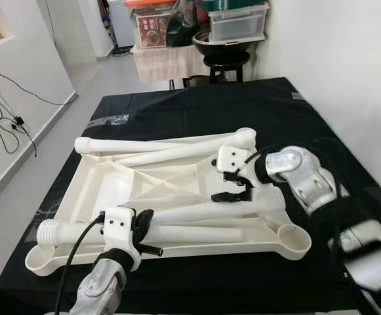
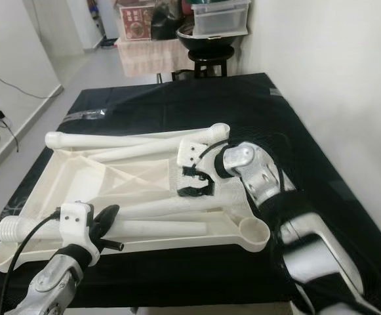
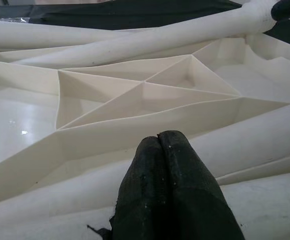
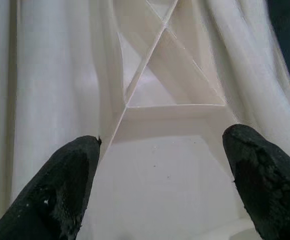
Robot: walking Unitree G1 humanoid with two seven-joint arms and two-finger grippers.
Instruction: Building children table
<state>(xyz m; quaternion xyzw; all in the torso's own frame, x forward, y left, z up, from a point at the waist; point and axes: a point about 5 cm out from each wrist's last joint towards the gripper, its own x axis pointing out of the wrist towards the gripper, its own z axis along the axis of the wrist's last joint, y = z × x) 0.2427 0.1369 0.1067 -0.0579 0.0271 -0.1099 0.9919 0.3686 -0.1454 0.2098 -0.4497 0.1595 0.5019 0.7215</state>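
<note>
At the bottom left of the left eye view the left gripper [image 1: 145, 226] hangs over the near edge of the white plastic tabletop [image 1: 111, 187], its jaws clenched together on nothing, the black fingertips [image 3: 167, 170] pressed side by side in the left wrist view just above the ribbed underside. The tabletop lies upside down on the black-covered counter [image 1: 177, 108], filling the lower middle of the frame, with its triangular stiffening ribs facing up and a round leg socket [image 1: 294, 239] at its near right corner. A loose threaded leg [image 1: 138, 231] lies along the near edge, its screw end pointing to the lower left, touching the tabletop beside the left gripper. Just beyond it a second leg [image 1: 203, 211] lies slanting across the tabletop. At centre right the right gripper [image 1: 231, 187] reaches in over the tabletop from the silver right arm [image 1: 305, 177]; its jaws are released, spread wide with the two black fingertips [image 4: 60, 185] well apart over a ribbed pocket in the right wrist view, grasping nothing. Farther back two more legs [image 1: 177, 147] lie across the far edge of the tabletop, meeting toward the upper right. Beyond the counter, at the top of the frame, a black stool [image 1: 225, 62] stands under stacked plastic storage boxes [image 1: 237, 23], and black cables [image 1: 6, 121] hang against the wall at the upper left.
</note>
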